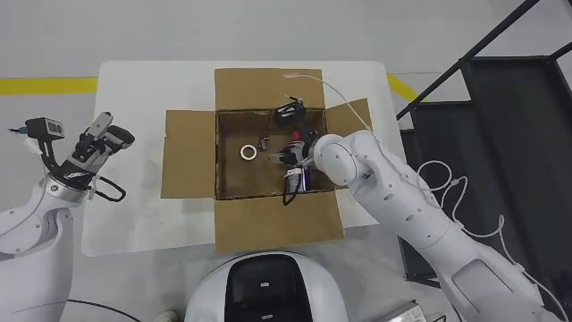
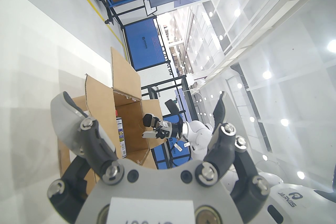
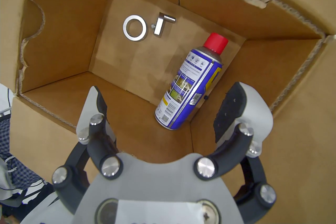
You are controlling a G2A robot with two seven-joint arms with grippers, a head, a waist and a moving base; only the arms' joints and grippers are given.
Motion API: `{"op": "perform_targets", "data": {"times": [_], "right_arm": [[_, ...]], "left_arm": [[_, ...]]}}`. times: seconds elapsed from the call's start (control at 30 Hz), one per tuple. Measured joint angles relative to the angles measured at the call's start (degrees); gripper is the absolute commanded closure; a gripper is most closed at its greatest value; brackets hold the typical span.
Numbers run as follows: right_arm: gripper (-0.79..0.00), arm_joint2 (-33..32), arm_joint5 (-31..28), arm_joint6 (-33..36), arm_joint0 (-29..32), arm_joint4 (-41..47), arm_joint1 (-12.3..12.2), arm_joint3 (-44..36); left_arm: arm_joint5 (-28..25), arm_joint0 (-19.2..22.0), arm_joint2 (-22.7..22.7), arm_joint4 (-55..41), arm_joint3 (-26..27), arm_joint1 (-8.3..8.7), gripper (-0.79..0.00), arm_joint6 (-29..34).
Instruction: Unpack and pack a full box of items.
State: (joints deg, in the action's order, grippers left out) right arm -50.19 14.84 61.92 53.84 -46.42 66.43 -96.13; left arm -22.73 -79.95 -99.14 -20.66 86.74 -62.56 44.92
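Both sets of fingers (image 3: 231, 104) spread apart: right gripper (image 3: 165, 97) over the box (image 1: 277, 89) holding can (image 3: 189, 88), ring (image 3: 134, 27), bracket (image 3: 161, 22); left gripper (image 2: 143, 107) at surface's (image 1: 134, 206) left edge.

A white rectangular table (image 1: 134, 98) carries the work. Directly on it stands 1 brown cardboard box (image 1: 223, 165), open at the top, roughly in the middle of the tabletop and square to its edges. Its 4 flaps are folded outward. The far flap (image 1: 259, 85) reaches close to the table's far edge, the left flap (image 1: 188, 154) spreads over the left half, the near flap (image 1: 277, 222) extends toward the near edge, and the right flap (image 1: 353, 114) angles out to the right. In the left wrist view the table (image 2: 39, 64) appears as a pale plane with the box (image 2: 131, 128) standing on it, its flaps raised.
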Motion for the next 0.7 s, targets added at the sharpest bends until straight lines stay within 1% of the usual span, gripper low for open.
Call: {"op": "perform_targets", "data": {"times": [0.5,0.57,0.7], "right_arm": [[-0.785,0.0,0.0,-0.5,0.2,1.0,0.1,0.5],[-0.785,0.3,1.0,-1.8,0.5,1.2,0.4,1.1],[-0.785,3.7,5.3,0.2,-0.9,-2.2,1.4,3.2]], "left_arm": [[0.0,0.0,0.0,0.0,0.0,0.0,-0.785,0.0],[0.0,0.0,0.0,0.0,0.0,0.0,-0.785,0.0],[0.0,0.0,0.0,0.0,0.0,0.0,-0.785,0.0]]}}
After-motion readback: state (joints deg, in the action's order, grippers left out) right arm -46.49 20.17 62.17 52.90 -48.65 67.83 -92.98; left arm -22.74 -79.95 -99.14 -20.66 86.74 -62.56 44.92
